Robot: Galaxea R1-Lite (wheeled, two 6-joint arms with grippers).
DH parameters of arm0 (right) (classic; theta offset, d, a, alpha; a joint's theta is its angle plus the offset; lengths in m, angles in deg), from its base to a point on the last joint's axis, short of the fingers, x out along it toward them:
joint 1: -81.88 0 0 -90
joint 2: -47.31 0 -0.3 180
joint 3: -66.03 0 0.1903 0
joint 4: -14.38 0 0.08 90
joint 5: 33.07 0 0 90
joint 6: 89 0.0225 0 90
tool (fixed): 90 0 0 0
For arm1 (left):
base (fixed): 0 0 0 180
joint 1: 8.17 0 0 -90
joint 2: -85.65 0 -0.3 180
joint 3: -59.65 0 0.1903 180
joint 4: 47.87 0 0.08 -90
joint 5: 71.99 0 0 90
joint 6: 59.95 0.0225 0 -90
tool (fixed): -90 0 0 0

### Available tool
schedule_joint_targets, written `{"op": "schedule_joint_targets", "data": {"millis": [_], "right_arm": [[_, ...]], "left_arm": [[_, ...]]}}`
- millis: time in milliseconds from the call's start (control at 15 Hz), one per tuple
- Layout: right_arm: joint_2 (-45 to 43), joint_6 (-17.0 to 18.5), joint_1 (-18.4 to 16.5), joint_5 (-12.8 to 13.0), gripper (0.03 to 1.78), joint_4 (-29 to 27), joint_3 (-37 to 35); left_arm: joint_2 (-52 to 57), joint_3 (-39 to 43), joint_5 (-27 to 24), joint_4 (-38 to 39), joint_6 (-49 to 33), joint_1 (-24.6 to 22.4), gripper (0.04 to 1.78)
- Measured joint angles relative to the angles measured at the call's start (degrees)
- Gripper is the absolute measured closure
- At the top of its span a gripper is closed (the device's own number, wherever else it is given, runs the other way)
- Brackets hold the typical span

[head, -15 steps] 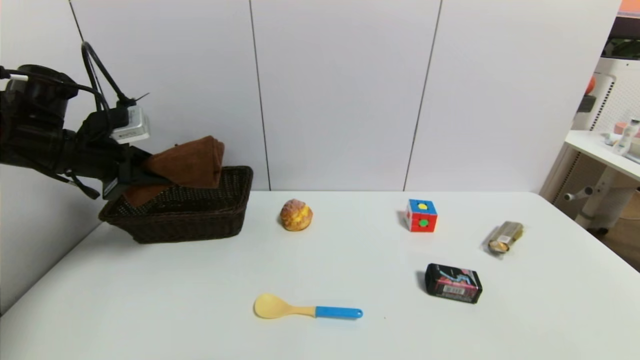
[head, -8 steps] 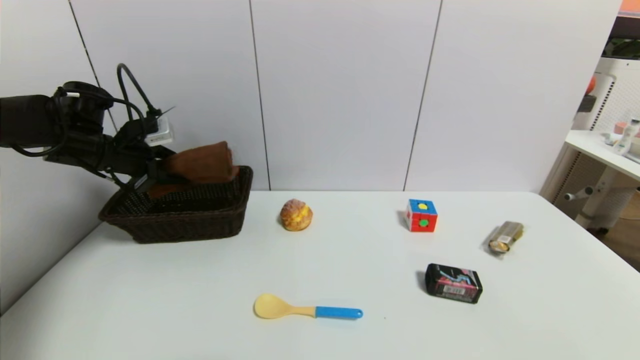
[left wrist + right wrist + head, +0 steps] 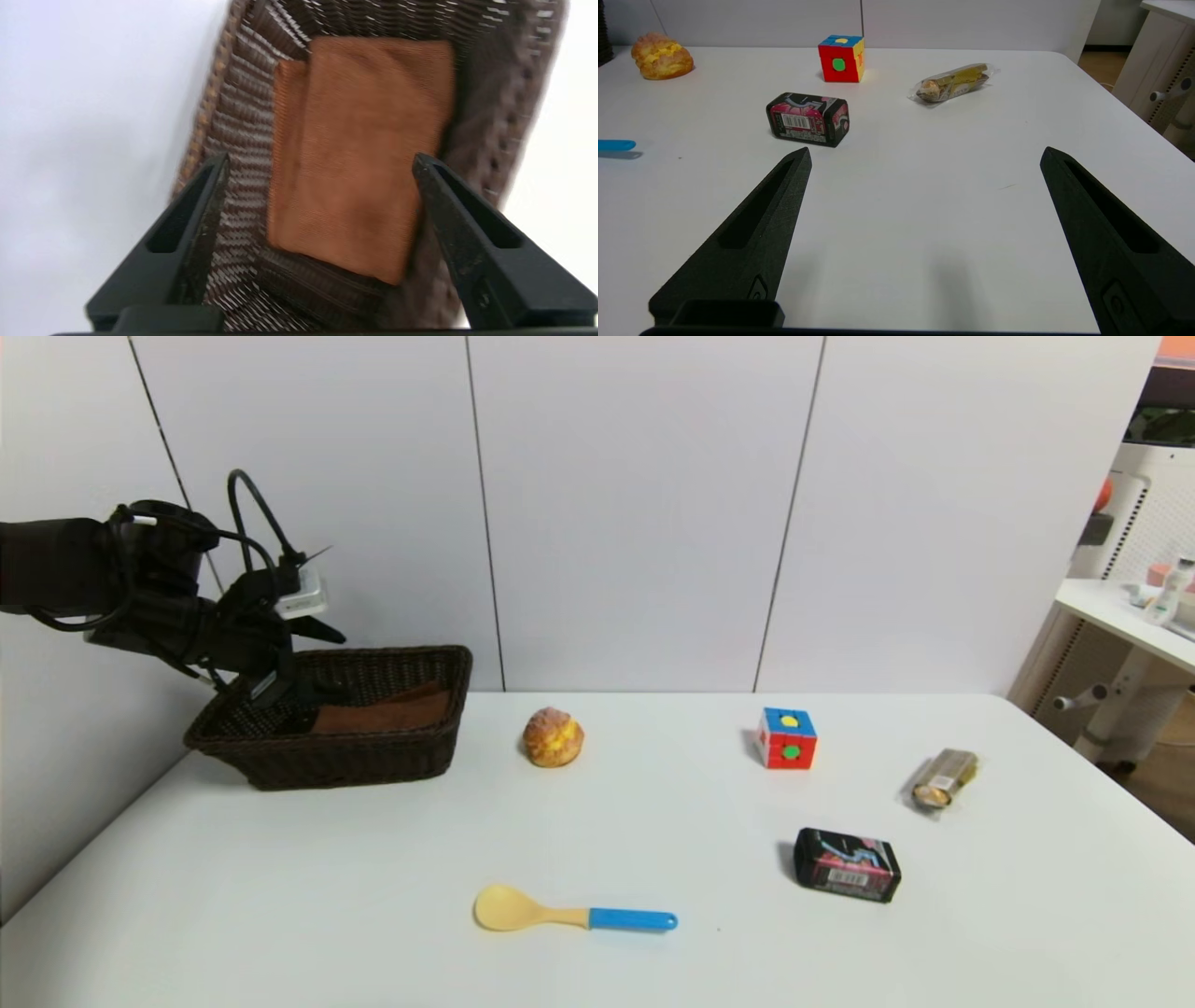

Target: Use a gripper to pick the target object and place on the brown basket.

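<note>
The dark brown wicker basket (image 3: 336, 761) stands at the table's far left. The folded brown cloth towel (image 3: 383, 714) lies flat inside it, also in the left wrist view (image 3: 359, 154) on the basket floor (image 3: 243, 121). My left gripper (image 3: 317, 663) hangs over the basket's left end, jaws open and empty, in the wrist view (image 3: 320, 161) with the towel lying below between them. My right gripper (image 3: 924, 154) is open and empty, low over bare table; it is out of the head view.
On the white table (image 3: 373, 896): a cream puff (image 3: 553, 737), a colour cube (image 3: 786, 738), a wrapped snack (image 3: 943, 777), a black and pink box (image 3: 846, 864), a yellow spoon with blue handle (image 3: 569, 910). A wall stands close behind the basket.
The left gripper carried the towel over the basket, then opened; the towel dropped from the jaws and now lies flat inside the basket.
</note>
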Motion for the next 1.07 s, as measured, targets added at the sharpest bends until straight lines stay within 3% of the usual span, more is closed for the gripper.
{"op": "schedule_joint_targets", "data": {"millis": [267,533,800,1067], "right_arm": [[0.00,0.02,0.00,-0.02,0.12,0.00,0.00],[0.00,0.02,0.00,0.00,0.12,0.00,0.00],[0.00,0.00,0.00,0.00,0.12,0.00,0.00],[0.00,0.02,0.00,-0.02,0.12,-0.02,0.02]], "left_arm": [[9.33,4.58,4.96,-13.59,-4.27,-0.04,0.28],[26.75,20.85,6.40,-20.15,-16.92,-0.04,0.21],[49.59,43.22,6.92,-11.82,-31.84,0.10,0.17],[72.91,69.96,12.98,8.74,-45.97,1.84,0.15]]}}
